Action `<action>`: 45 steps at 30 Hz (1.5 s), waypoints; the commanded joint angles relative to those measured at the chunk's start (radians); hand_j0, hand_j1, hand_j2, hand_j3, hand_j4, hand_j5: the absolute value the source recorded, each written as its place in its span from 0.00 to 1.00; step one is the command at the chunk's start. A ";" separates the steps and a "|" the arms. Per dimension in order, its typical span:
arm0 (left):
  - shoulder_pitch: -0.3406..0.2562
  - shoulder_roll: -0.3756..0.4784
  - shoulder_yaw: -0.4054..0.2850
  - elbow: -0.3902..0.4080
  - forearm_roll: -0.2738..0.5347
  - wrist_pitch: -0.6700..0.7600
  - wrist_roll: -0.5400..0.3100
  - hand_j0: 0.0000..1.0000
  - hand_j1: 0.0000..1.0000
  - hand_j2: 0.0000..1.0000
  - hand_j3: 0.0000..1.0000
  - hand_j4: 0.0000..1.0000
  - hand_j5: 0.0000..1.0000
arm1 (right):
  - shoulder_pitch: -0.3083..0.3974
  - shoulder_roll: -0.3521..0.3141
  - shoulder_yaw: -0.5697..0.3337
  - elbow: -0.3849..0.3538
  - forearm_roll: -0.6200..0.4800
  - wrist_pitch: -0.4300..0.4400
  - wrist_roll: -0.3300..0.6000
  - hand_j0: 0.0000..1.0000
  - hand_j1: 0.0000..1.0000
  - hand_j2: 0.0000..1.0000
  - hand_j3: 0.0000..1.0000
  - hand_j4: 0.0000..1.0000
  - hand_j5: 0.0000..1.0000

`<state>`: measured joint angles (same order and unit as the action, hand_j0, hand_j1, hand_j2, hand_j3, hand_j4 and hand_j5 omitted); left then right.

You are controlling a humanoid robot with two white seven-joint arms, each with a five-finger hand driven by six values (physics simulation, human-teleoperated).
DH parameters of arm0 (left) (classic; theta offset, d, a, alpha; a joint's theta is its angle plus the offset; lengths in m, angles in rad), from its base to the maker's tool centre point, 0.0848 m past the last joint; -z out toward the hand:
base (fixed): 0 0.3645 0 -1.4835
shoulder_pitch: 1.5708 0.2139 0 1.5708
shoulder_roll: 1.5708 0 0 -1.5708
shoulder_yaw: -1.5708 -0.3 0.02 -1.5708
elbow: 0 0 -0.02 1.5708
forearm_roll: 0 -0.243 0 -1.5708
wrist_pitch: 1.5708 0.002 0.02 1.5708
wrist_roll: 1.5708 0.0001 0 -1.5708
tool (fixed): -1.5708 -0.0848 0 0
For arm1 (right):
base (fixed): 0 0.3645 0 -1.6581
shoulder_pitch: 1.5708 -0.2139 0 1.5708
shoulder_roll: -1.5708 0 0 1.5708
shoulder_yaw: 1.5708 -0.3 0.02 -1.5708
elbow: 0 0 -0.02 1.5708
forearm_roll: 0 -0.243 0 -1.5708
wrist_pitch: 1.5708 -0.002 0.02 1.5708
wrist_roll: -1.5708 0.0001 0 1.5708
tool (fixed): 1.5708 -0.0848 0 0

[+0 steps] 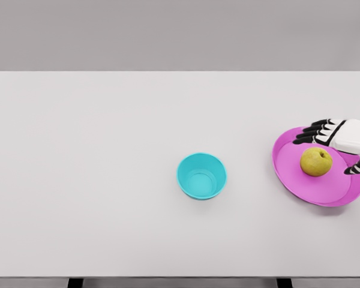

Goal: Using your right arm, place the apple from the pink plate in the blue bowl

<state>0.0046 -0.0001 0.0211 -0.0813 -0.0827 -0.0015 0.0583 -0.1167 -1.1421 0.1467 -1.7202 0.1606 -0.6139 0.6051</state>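
Observation:
A yellow-green apple point(315, 161) lies on the pink plate point(300, 183) at the right side of the white table. My right hand point(331, 150) comes in from the right edge and hovers just over and behind the apple. Its black-tipped fingers point(312, 133) are spread above the plate's far rim and its thumb point(355, 169) sits to the apple's right; it holds nothing. The blue bowl point(201, 176) stands empty near the table's middle, well to the left of the plate. The left arm does not show.
The white table point(108, 168) spans the whole view, with its front edge near the bottom of the picture and a grey wall behind it.

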 commanded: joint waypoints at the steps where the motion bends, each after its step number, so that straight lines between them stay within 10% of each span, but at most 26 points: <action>1: 0.000 0.000 0.000 0.000 0.000 0.000 0.000 1.00 1.00 1.00 1.00 1.00 1.00 | 0.005 -0.002 0.002 0.019 -0.001 0.003 0.006 1.00 1.00 1.00 1.00 1.00 1.00; 13: 0.000 0.000 0.000 0.000 0.000 0.000 0.000 1.00 1.00 1.00 1.00 1.00 1.00 | -0.037 0.041 0.025 0.117 0.014 0.003 0.006 1.00 1.00 1.00 1.00 1.00 1.00; 30: 0.000 0.000 0.000 0.000 0.000 0.000 0.000 1.00 1.00 1.00 1.00 1.00 1.00 | -0.248 0.110 0.300 0.260 0.059 0.014 0.006 1.00 1.00 1.00 1.00 1.00 1.00; 45: 0.000 0.000 0.000 0.000 0.000 0.000 0.000 1.00 1.00 1.00 1.00 1.00 1.00 | -0.261 0.133 0.332 0.300 0.086 0.028 0.006 1.00 1.00 1.00 1.00 1.00 1.00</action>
<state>0.0046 -0.0001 0.0212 -0.0813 -0.0827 -0.0015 0.0584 -0.3774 -1.0107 0.4726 -1.4233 0.2516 -0.5888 0.6112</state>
